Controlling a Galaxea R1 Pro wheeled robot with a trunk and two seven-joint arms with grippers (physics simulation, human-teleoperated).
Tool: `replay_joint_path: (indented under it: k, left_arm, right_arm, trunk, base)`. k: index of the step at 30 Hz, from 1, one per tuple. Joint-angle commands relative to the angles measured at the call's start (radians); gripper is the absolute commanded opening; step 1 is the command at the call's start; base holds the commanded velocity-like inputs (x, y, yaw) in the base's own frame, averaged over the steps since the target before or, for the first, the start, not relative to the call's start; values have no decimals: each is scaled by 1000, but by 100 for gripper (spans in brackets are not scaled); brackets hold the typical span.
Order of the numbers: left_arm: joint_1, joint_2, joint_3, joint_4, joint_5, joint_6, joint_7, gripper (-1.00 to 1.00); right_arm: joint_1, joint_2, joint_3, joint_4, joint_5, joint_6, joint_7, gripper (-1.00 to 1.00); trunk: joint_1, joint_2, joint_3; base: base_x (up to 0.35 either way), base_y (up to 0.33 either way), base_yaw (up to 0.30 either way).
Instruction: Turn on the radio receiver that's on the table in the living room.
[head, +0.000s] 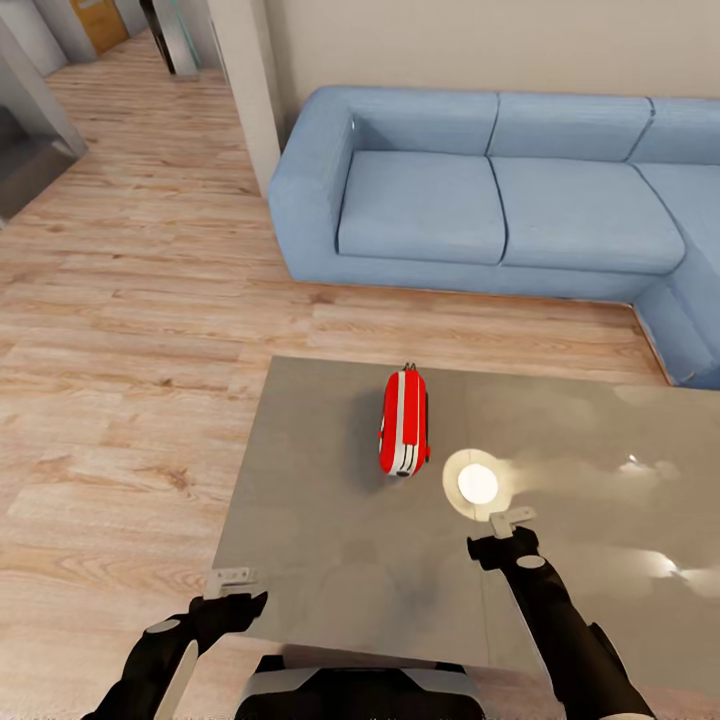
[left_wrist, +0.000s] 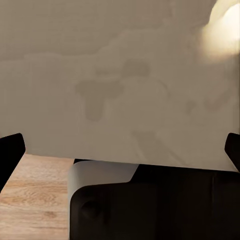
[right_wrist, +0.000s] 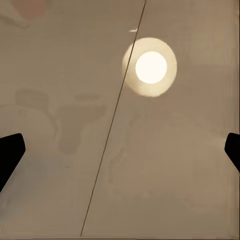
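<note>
Red with white stripes, the radio receiver (head: 404, 422) lies on the glossy grey-taupe counter (head: 330, 520), well in from the counter's near edge and close to its far edge, just beside a bright round light reflection (head: 477, 485). Beyond the counter stands the blue sofa (head: 480, 195), with light wood floor (head: 120, 380) between them.

The right tool (head: 503, 535) hovers over the counter, near the radio on the reflection's side; in its wrist view both fingertips (right_wrist: 11, 152) sit at opposite borders, so its jaws stand wide apart. The left tool (head: 237, 592) hangs at the counter's near edge, well apart from the radio, jaws likewise spread.

Risk, as I judge it: the radio is small and light, and its dial cannot be seen from here, so a sideways push could slide or roll it toward the far edge. Pressing downward looks safer.

Bare counter surrounds the radio on every side, giving the right arm free approach.
</note>
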Motion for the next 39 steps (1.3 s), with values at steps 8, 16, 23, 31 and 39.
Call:
replay_joint_path:
  k: [8, 16, 23, 31, 39]
  left_arm:
    - [0, -1, 0, -14, 0, 5, 0, 100]
    - [0, -2, 0, -38, 0, 21, 0, 100]
    - [0, -2, 0, -45, 0, 38, 0, 100]
    - [0, -2, 0, -47, 0, 40, 0, 100]
    - [0, -2, 0, -47, -1, 38, 1, 100]
  right_arm:
    - [0, 0, -1, -26, 3, 8, -2, 100]
    - [0, -1, -1, -32, 3, 8, -3, 100]
    - [0, -3, -1, -63, 3, 11, -2, 100]
    - [0, -4, -1, -68, 3, 11, -2, 100]
    - [0, -4, -1, -68, 3, 11, -2, 100]
  trunk:
    - [0, 0, -13]
    - [0, 0, -26]
    - [0, 0, -38]
    - [0, 0, -51]
    - [0, 0, -64]
  base:
    - [0, 0, 0]
    - [0, 0, 0]
    - [0, 0, 0]
    - [0, 0, 0]
    - [0, 0, 0]
